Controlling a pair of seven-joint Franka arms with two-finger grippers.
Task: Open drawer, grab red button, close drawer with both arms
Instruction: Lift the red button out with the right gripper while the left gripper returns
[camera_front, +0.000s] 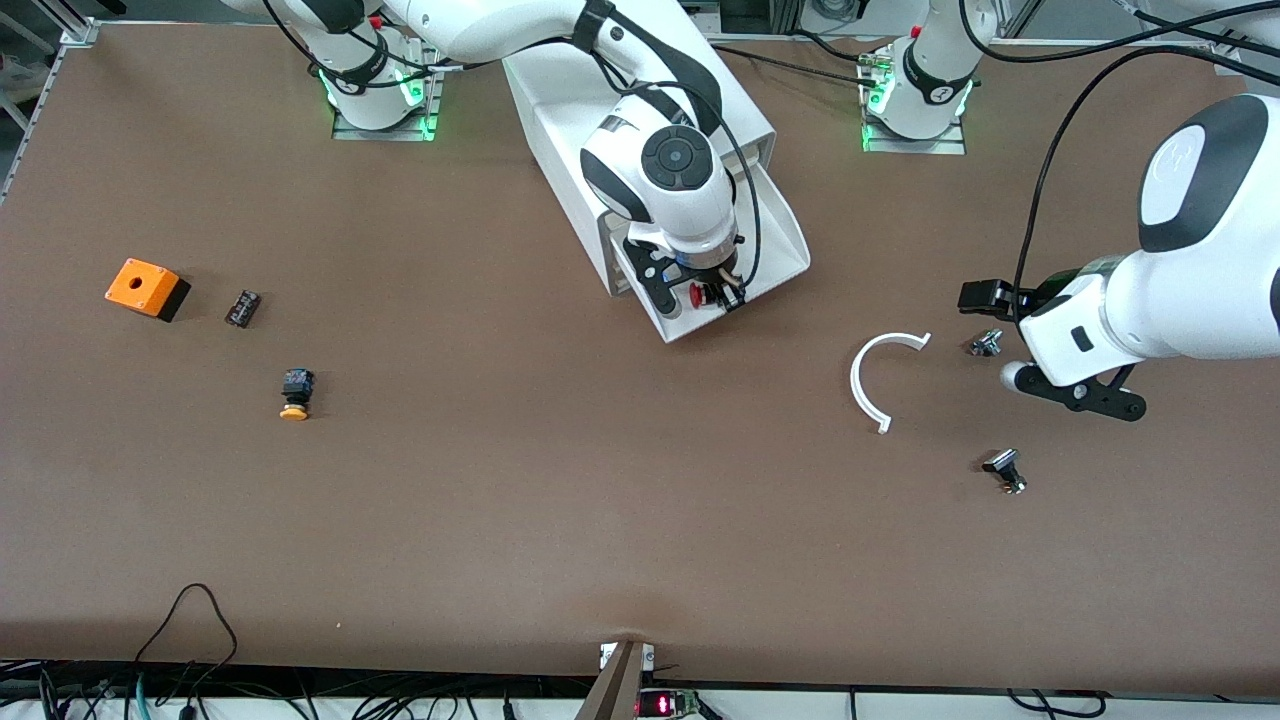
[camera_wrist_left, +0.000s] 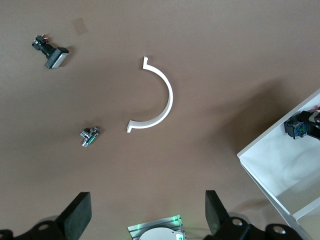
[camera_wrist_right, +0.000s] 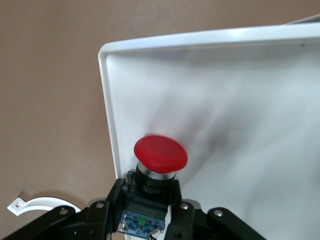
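Note:
The white cabinet (camera_front: 640, 110) stands between the arm bases with an upper drawer (camera_front: 790, 245) pulled open. My right gripper (camera_front: 712, 296) is down in the drawer and shut on the red-capped button (camera_front: 699, 294). In the right wrist view the fingers (camera_wrist_right: 107, 212) clamp the button's black-blue body, with the red cap (camera_wrist_right: 160, 154) over the drawer's white floor (camera_wrist_right: 250, 100) near a front corner. I cannot tell whether the button is lifted off the floor. My left gripper (camera_front: 1045, 348) waits open and empty over the table near the left arm's end (camera_wrist_left: 147, 212).
A white arc piece (camera_front: 875, 375) and two small metal parts (camera_front: 987, 343) (camera_front: 1005, 470) lie by the left gripper. An orange box (camera_front: 147, 288), a small black block (camera_front: 242, 307) and an orange-capped button (camera_front: 296, 393) lie toward the right arm's end.

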